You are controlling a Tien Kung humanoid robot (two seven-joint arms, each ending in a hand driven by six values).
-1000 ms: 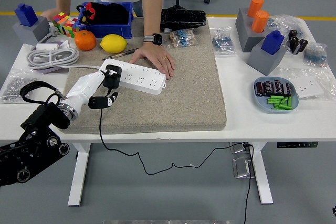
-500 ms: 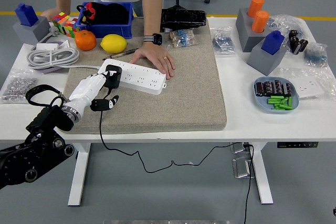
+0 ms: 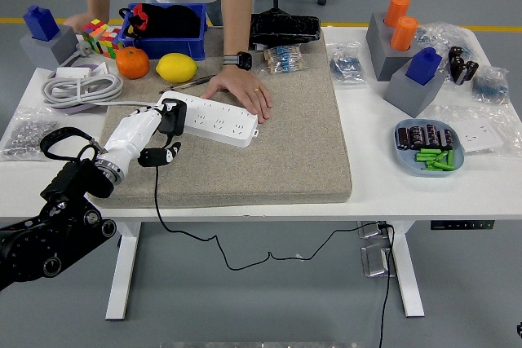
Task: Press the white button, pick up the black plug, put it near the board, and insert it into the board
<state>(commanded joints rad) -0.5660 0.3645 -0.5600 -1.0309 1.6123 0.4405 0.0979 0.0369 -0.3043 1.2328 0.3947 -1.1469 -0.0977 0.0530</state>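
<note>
- Now the black plug (image 3: pixel 172 115) is held clamped in the left hand (image 3: pixel 140 138) fingers at the board (image 3: pixel 214 119) left end.
- Pickup appears done; insertion is judged unfinished.
- The board is steadied by a person's hand (image 3: pixel 241 90).

A long white plastic power strip (image 3: pixel 214 118) lay on a flat grey felt mat (image 3: pixel 277 136), near its left side. Behind the mat's left corner sat a round orange fruit (image 3: pixel 131 63) beside an oval yellow lemon (image 3: pixel 176 67), with a blue plastic bin (image 3: pixel 165 30) behind them.
</note>
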